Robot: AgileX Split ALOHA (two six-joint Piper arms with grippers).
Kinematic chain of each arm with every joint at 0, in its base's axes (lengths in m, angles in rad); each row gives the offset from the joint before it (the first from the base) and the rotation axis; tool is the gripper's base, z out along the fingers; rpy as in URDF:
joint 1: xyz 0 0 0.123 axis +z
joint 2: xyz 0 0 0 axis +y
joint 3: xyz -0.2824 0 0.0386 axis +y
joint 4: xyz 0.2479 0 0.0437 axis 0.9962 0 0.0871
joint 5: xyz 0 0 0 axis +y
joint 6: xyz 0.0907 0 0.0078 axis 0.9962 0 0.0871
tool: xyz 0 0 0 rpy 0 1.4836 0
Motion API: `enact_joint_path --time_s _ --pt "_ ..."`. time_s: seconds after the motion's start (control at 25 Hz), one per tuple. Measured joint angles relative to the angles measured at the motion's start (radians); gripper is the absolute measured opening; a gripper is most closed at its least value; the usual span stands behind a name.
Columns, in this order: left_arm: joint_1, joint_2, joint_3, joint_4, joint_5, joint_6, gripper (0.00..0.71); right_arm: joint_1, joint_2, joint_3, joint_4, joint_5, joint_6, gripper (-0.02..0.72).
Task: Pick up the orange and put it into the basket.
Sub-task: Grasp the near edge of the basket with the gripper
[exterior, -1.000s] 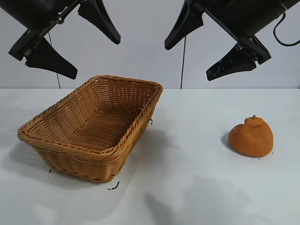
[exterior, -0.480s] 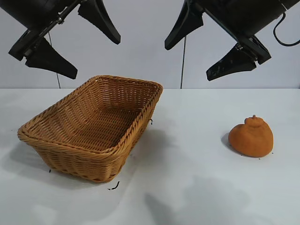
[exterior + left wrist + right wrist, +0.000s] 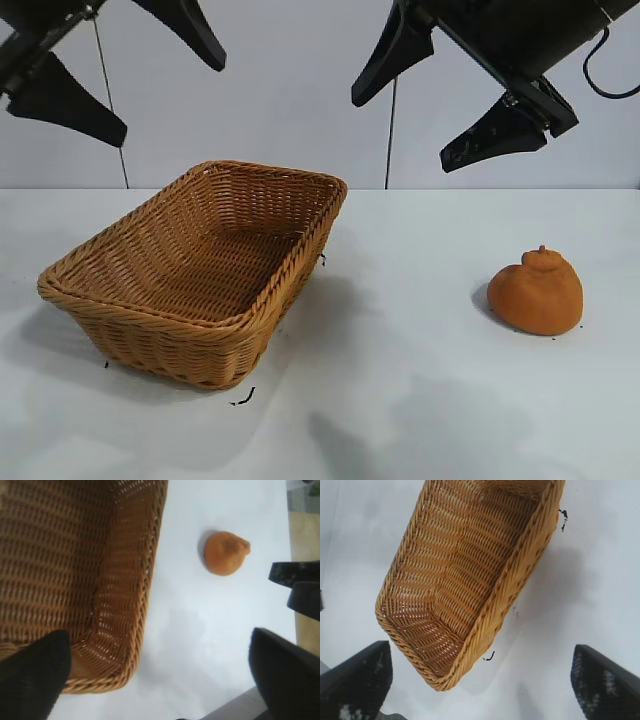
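Note:
The dull-orange, lumpy orange [image 3: 537, 292] sits on the white table at the right, also seen in the left wrist view [image 3: 225, 553]. The woven basket [image 3: 170, 345] stands at the left, empty [image 3: 470, 555], its corner showing in the left wrist view [image 3: 125, 580]. My left gripper [image 3: 172, 105] hangs open high above the basket's left end [image 3: 156, 632]. Up at the right of the basket's far end, my right gripper [image 3: 400, 135] is open too, left of the orange, and looks down on the basket [image 3: 480, 647]. Neither holds anything.
Small black scraps [image 3: 243, 398] lie on the table by the basket's near corner. A thin cable [image 3: 391, 140] hangs against the back wall. Bare white table lies between basket and orange. The right arm's fingers [image 3: 300, 582] show beyond the orange in the left wrist view.
The left gripper has shifted to the left and upward in the exterior view, still open. The right gripper, orange and basket have not moved.

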Motion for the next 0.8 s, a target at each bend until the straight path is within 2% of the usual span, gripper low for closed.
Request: enact_joint_path --time_s 0.2,0.28,0.4,0.6,0.68,0.8 --pt "-0.007 -0.114 0.087 0.042 -0.007 -0.156 0.692 0.000 0.000 -0.001 0.000 0.000 0.000 0.696" --pt "-0.029 -0.156 0.136 0.055 -0.020 -0.237 0.692 0.000 0.000 -0.001 0.000 0.000 0.000 0.696" --pt "-0.088 -0.193 0.198 0.105 -0.062 -0.393 0.692 0.000 0.000 -0.001 0.000 -0.001 0.000 0.696" --pt "-0.214 -0.196 0.268 0.301 -0.147 -0.735 0.692 0.000 0.000 -0.001 0.000 -0.001 0.000 0.696" --pt "-0.242 -0.194 0.275 0.401 -0.170 -0.886 0.692 0.000 0.000 -0.001 0.000 -0.001 0.000 0.696" --pt "-0.251 -0.168 0.274 0.536 -0.177 -1.072 0.692 0.000 0.000 -0.001 0.001 -0.001 0.000 0.696"
